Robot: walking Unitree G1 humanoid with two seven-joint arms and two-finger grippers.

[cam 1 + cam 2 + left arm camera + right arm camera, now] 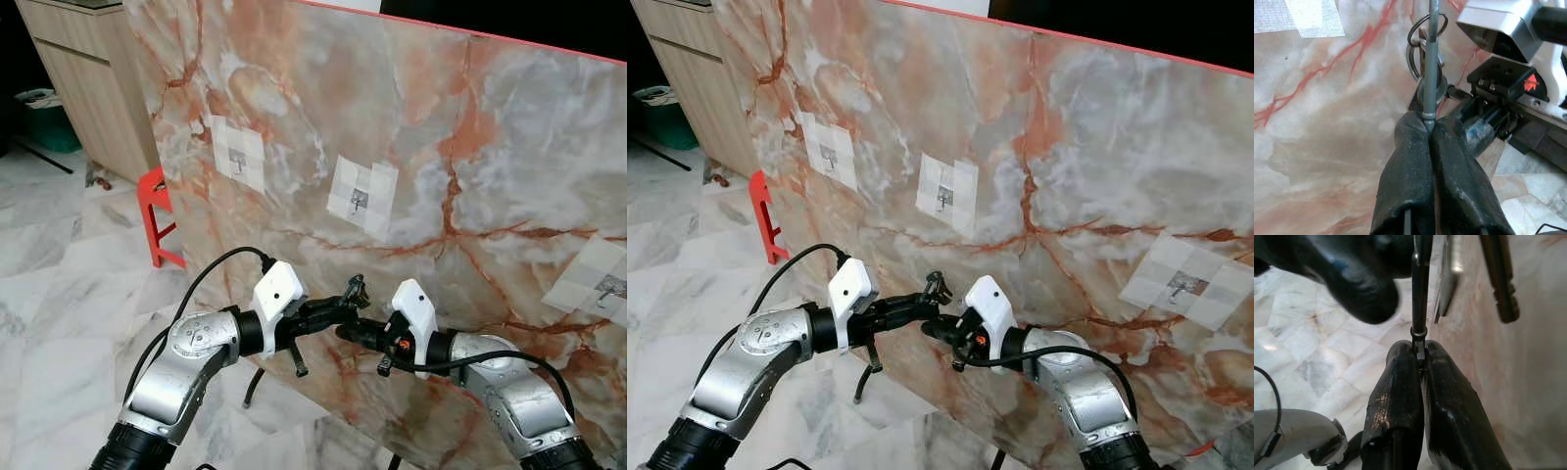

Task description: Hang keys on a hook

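Head views: the left gripper (345,299) and right gripper (355,331) meet tip to tip in front of the marble panel (470,147), below the middle hook (359,201).

Left wrist view: the fingers (1410,161) are clamped on the keys (1429,63), ring beside the panel.

Right wrist view: the fingers (1398,396) pinch the same bunch by a thin metal shaft.

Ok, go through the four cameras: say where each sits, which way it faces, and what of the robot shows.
Left eye view: head, looking down at the marble panel with its hooks; both silver arms show.
Right eye view: head, same scene shifted; left gripper and right gripper meet.
Left wrist view: along shut fingers pinching the keys; right wrist beyond.
Right wrist view: along shut fingers gripping the same keys.
Both wrist views share the keys.
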